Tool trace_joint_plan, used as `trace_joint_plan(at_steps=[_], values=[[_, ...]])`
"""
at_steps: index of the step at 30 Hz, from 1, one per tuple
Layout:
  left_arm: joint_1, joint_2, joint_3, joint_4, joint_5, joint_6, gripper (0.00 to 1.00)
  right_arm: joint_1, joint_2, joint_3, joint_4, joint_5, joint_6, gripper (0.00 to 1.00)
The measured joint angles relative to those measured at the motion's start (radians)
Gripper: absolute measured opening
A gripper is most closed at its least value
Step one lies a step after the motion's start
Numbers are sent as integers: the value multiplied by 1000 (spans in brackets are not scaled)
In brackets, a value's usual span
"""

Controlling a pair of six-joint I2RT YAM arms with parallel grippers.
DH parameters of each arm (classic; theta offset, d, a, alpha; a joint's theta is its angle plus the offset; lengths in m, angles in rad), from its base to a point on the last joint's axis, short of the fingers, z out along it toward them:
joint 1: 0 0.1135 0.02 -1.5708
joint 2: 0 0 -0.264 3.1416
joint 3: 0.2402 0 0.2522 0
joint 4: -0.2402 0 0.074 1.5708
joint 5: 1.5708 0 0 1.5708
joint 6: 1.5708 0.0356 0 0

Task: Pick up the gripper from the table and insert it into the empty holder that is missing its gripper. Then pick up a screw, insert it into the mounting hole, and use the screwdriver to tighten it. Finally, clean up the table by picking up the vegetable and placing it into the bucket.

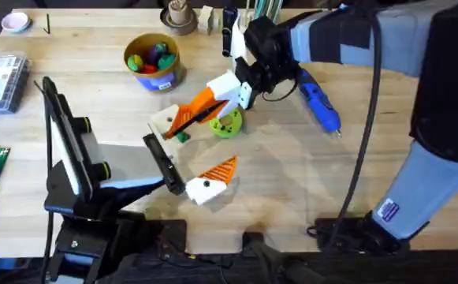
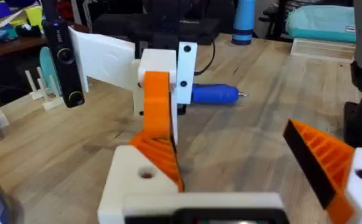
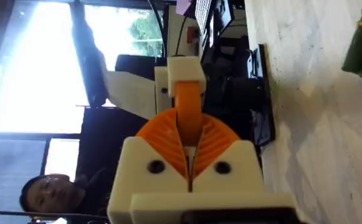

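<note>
- Your right gripper [image 3: 190, 155] is pressing its jaws shut on the small orange plastic wedge gripper [image 3: 188, 106], seating it into the white plastic holder on your left gripper.
- Your left gripper [image 1: 211, 178] is held up mid-bench, jaws wide and empty.
- Screwing and clean-up are pending: the blue pen-shaped screwdriver [image 1: 318, 99] is lying in open room on the right, and the dark-green toy vegetable [image 1: 183, 136] is in the middle of the bench.

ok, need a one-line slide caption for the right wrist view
Right gripper shut on the orange gripper already seated in its white holder, the table alongside.
</note>
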State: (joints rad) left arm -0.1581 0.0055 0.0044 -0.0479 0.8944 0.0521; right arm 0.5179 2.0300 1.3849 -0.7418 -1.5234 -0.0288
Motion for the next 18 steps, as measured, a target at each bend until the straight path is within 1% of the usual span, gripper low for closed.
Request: trace_joint_plan(at_steps=[7,18], values=[[0,0,0,-2,-3,-1,993,1,0,0,25,8,31,7],[9,0,-1,-5,-61,-4,993,18,0,0,255,43,222,7]])
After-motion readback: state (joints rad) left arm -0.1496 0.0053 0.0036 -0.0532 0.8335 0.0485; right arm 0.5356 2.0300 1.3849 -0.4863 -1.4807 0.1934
